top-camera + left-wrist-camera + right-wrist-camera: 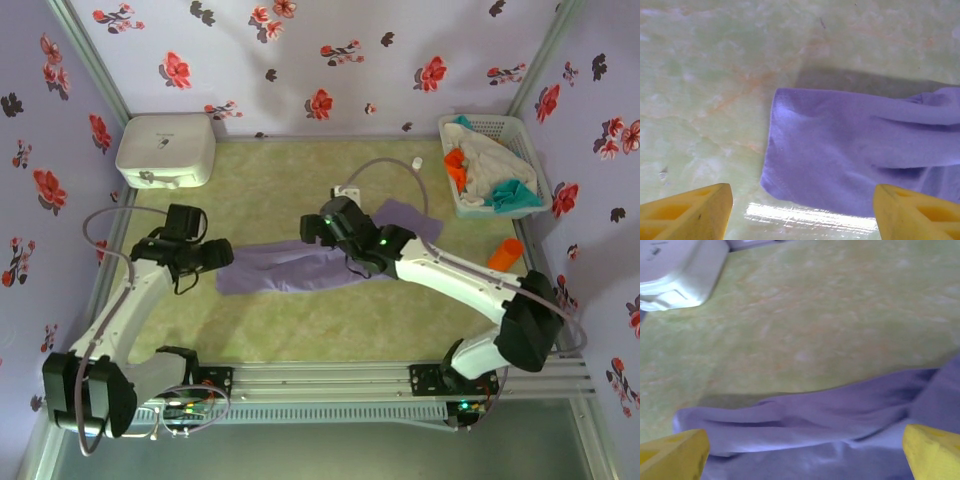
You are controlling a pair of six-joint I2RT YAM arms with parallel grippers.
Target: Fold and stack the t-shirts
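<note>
A lavender t-shirt [300,268] lies crumpled in a long strip across the middle of the green table. My left gripper [222,256] hovers at its left end. In the left wrist view that gripper [802,210] is open, its yellow fingertips [700,202] wide apart over the shirt's hemmed corner [840,155], holding nothing. My right gripper [312,232] is over the shirt's far edge near its middle. From the right wrist camera this gripper [802,452] is open above the bunched folds [815,415]. Orange, off-white and teal t-shirts [490,172] sit piled in the basket.
A white lattice basket [520,130] stands at the back right and a white rounded box [165,150] at the back left, the box [675,275] also in the right wrist view. An orange item [505,252] lies at the right edge. A cable [375,170] loops behind the shirt.
</note>
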